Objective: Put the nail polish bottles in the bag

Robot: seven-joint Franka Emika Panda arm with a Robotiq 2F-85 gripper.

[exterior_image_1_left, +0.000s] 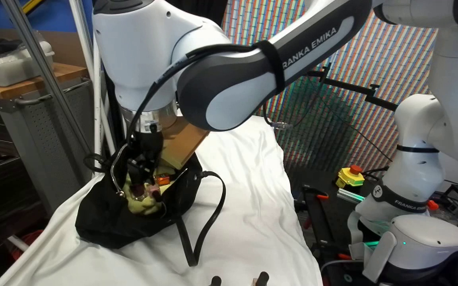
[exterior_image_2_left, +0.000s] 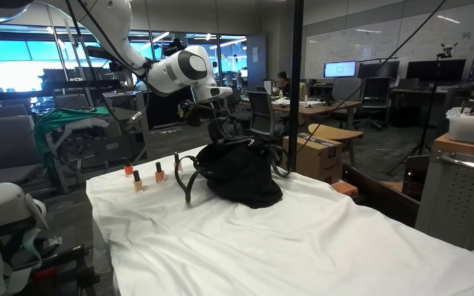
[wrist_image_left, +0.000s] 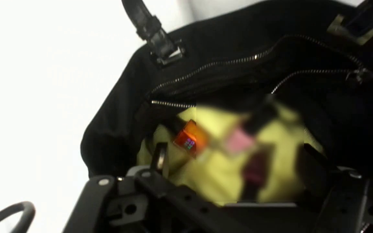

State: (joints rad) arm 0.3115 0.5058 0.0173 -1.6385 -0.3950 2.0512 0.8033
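Note:
The bag (exterior_image_2_left: 241,179), black fabric with a yellow-green lining, sits unzipped on the cloth. Pointing down into its mouth, my gripper (wrist_image_left: 237,159) stands open, fingers wide apart and holding nothing. On the lining in the wrist view lie an orange nail polish bottle (wrist_image_left: 189,139), a pink bottle (wrist_image_left: 239,141) and a dark maroon bottle (wrist_image_left: 254,173), the last two blurred. The maroon one is between the fingers, apart from both. Several more bottles stand upright on the table, among them a red-orange bottle (exterior_image_2_left: 128,169), a beige bottle (exterior_image_2_left: 138,186) and a coral bottle (exterior_image_2_left: 160,176).
A white cloth covers the table (exterior_image_2_left: 261,246). The bag's strap (exterior_image_1_left: 213,222) loops out over it on the side of the standing bottles. A cardboard box (exterior_image_2_left: 319,158) is beyond the table edge, near a dark upright pole (exterior_image_2_left: 296,82).

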